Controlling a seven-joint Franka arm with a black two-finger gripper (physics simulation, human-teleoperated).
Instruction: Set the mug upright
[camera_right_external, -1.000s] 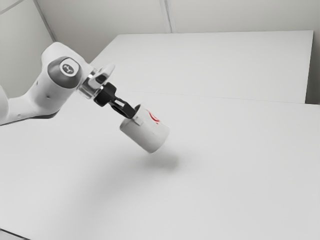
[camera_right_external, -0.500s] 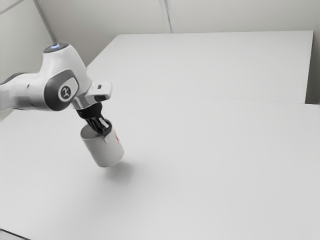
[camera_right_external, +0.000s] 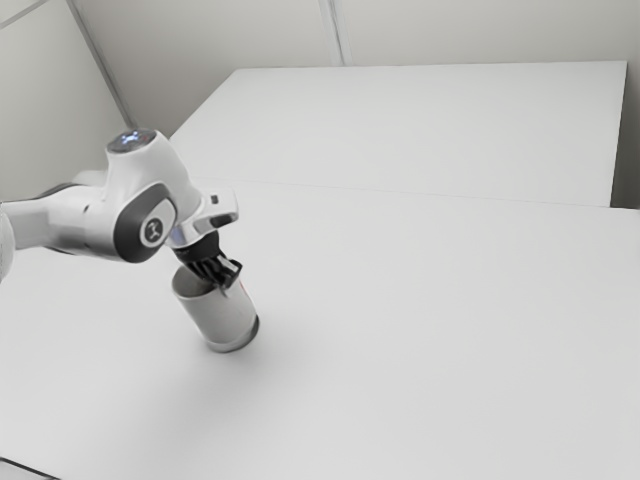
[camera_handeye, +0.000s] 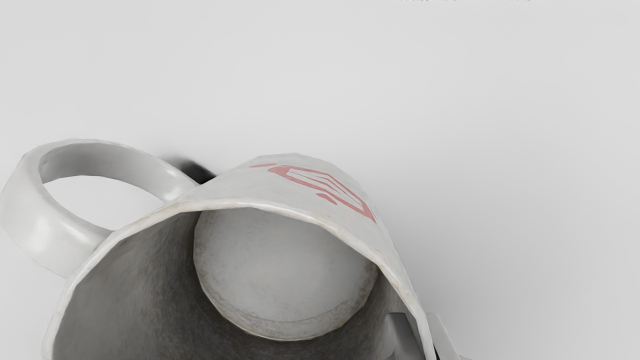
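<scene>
Tabletop, pale, broad | Arm, white, at the exterior view's left | Mug, white, tilted, mouth up, beneath the arm's end; contact with tabletop cannot be told | Jaws, pinching mug's wall at the rim, one inside, one outside | Handle, looped | Emblem, red, outer wall

Toward the exterior view's right, the claw has room to pass above the bench. The mug wall stands between its fingers; the handle juts out well apart from them.
</scene>
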